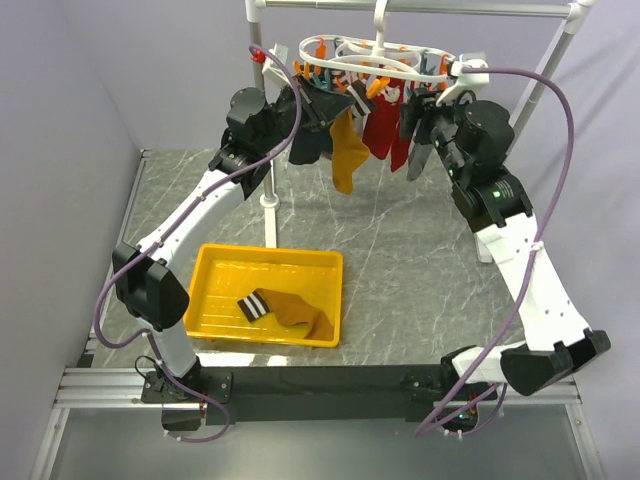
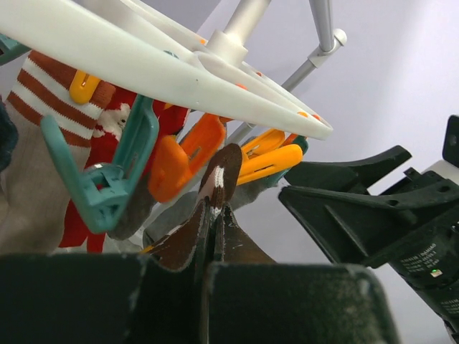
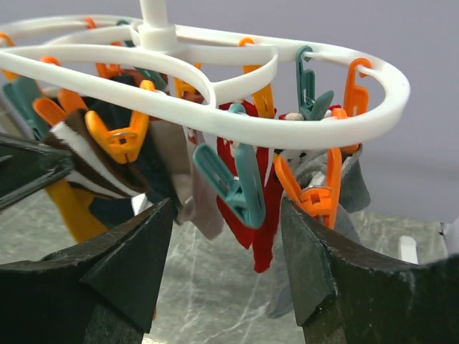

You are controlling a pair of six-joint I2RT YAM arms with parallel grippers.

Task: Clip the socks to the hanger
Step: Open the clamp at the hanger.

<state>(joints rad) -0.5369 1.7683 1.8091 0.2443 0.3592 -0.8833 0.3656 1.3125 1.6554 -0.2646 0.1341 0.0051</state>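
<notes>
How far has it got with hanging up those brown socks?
Nothing looks finished. In hand: the shut left gripper holds the striped cuff of one mustard-brown sock up at an orange clip on the white plastic oval hanger; I cannot tell whether it is clipped. Left: the second mustard sock lies in the yellow plastic tray.

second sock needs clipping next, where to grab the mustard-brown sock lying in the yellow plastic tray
Probably the black-and-white striped cuff of the mustard-brown sock, from straight above: it lies flat in the yellow plastic tray, cuff at its left end, clear of the walls.
</notes>
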